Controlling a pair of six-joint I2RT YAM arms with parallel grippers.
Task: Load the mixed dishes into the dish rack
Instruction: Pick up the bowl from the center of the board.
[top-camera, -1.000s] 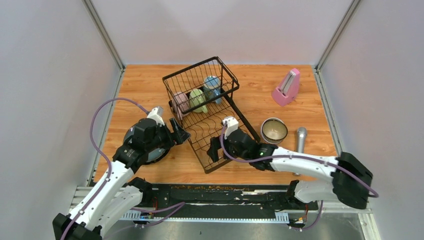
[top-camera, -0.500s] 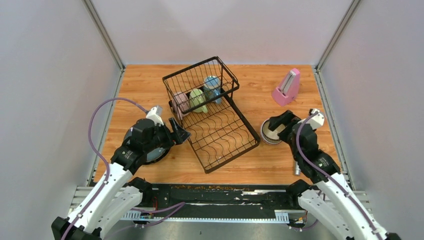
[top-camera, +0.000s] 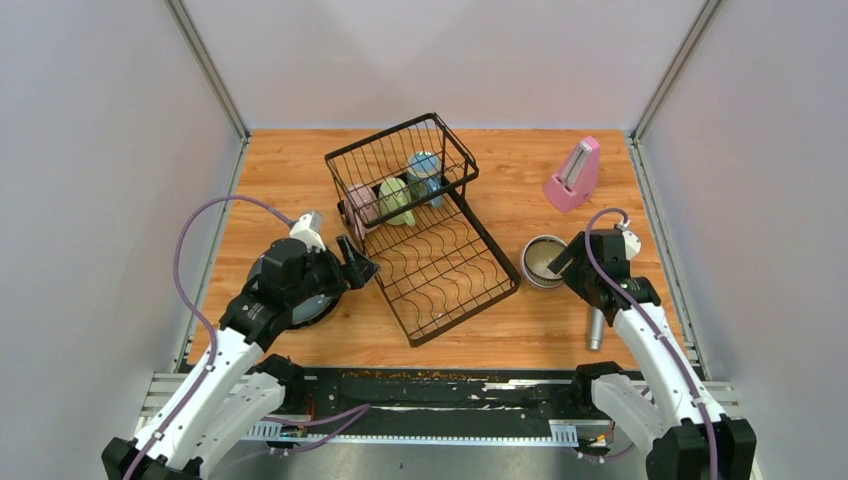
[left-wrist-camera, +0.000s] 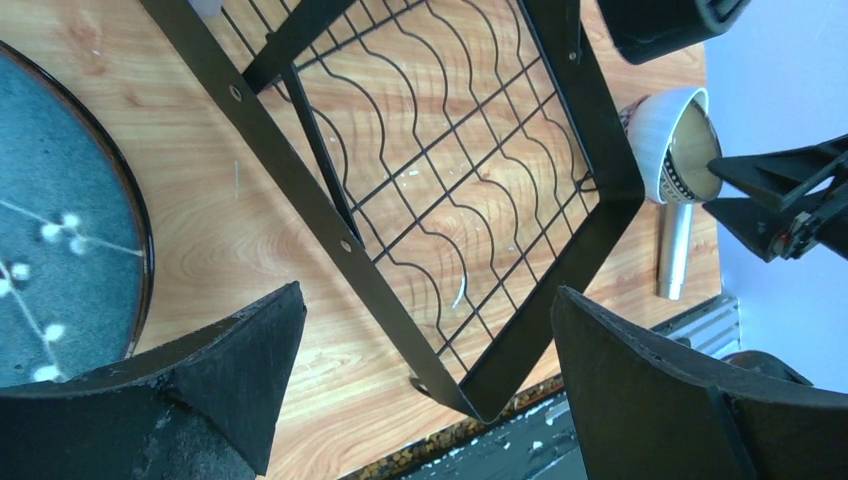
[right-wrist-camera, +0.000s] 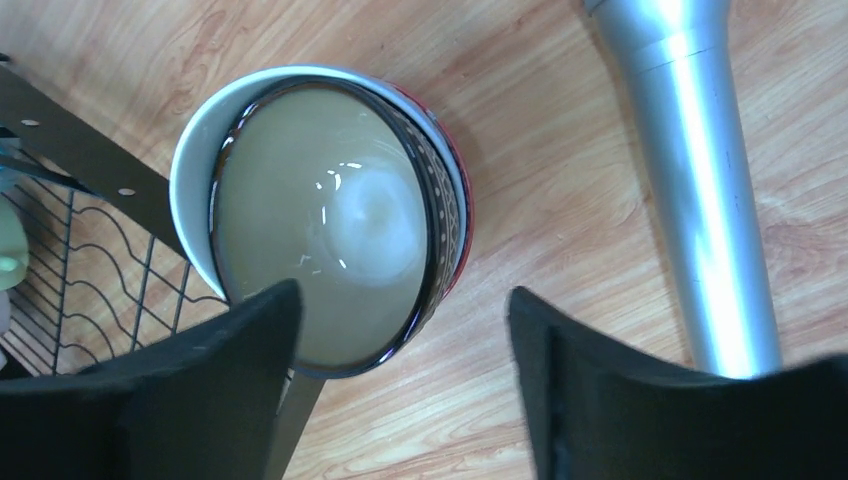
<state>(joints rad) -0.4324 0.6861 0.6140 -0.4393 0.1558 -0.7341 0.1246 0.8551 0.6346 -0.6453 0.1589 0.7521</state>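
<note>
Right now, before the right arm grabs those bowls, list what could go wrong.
The bowls are nested; the open right gripper may pinch only one rim and tip the stack.
The microphone lies close beside them; a finger could set it rolling.
The dish rack sits beside the bowls; its frame could snag a finger.

The right gripper (top-camera: 558, 263) is off the dish rack (top-camera: 440, 270). It now hangs open just beside the stacked bowls (top-camera: 539, 258).
</note>
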